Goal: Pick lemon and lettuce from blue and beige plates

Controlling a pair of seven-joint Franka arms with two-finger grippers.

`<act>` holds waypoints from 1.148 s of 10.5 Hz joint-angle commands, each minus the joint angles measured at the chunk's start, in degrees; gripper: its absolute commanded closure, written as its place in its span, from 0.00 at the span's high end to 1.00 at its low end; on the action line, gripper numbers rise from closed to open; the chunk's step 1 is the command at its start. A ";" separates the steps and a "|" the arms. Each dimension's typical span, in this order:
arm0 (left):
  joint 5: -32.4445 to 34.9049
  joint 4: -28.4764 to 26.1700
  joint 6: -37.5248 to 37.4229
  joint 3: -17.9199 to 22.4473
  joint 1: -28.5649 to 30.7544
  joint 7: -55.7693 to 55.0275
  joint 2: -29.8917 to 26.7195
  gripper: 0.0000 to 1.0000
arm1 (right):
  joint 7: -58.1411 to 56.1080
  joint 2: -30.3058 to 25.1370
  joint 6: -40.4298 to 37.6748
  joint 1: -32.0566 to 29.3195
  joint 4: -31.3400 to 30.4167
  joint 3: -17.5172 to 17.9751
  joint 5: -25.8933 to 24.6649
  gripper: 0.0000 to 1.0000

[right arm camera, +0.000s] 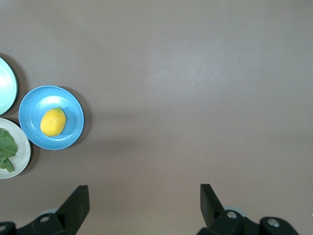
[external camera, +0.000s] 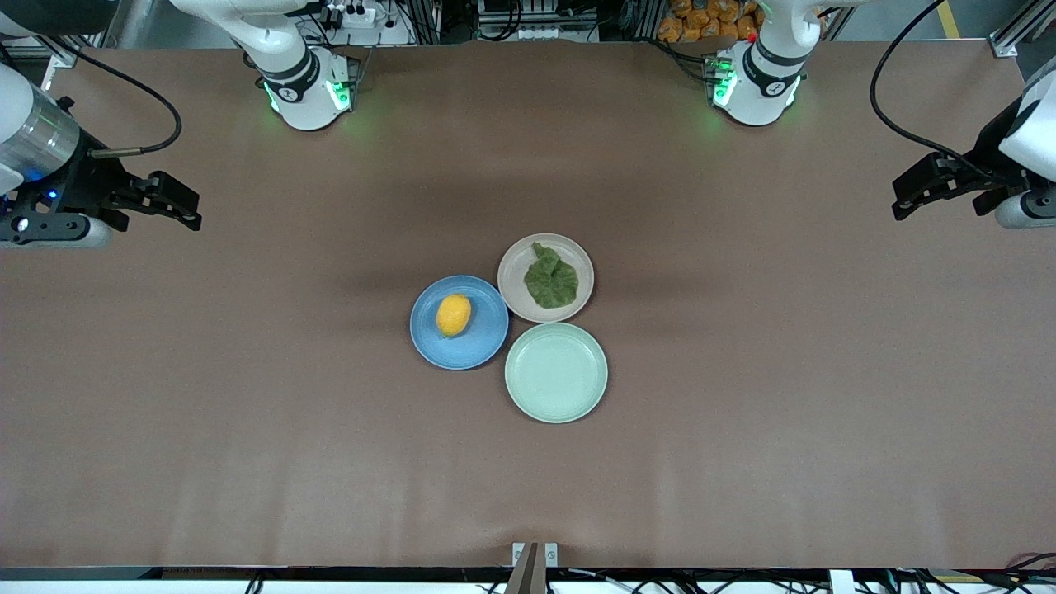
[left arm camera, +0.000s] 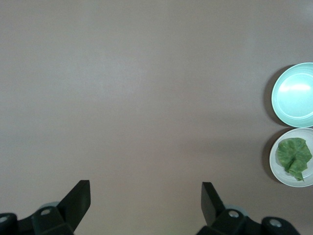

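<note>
Both arms: glossy white rounded shells with black ring bands at the joints; bases lit by green LEDs and marked with a small black logo. Left end effector point(external camera: 907, 198): matte black, blocky, with a black cable looping up from it. Right end effector point(external camera: 181, 210): same black build (blue indicator light on its mount), silver cylindrical wrist section, thin black cable trailing.
</note>
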 commanded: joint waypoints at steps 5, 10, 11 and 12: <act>-0.99 -0.79 -0.48 -0.21 0.42 1.76 -1.06 1.00 | -0.49 -0.47 -0.01 -0.10 -0.41 -0.24 1.26 1.00; -2.13 -5.25 0.21 -0.90 -1.42 0.80 1.05 1.00 | 0.04 0.41 1.74 1.48 -0.41 -0.24 3.09 1.00; -4.31 -8.66 3.00 -1.00 -1.43 0.71 1.05 1.00 | 0.13 0.76 2.01 1.75 -0.41 -0.24 3.28 1.00; -6.77 -12.44 6.42 -1.09 -1.52 -0.07 0.79 1.00 | 0.39 1.28 3.49 1.92 -0.41 -0.15 3.37 1.00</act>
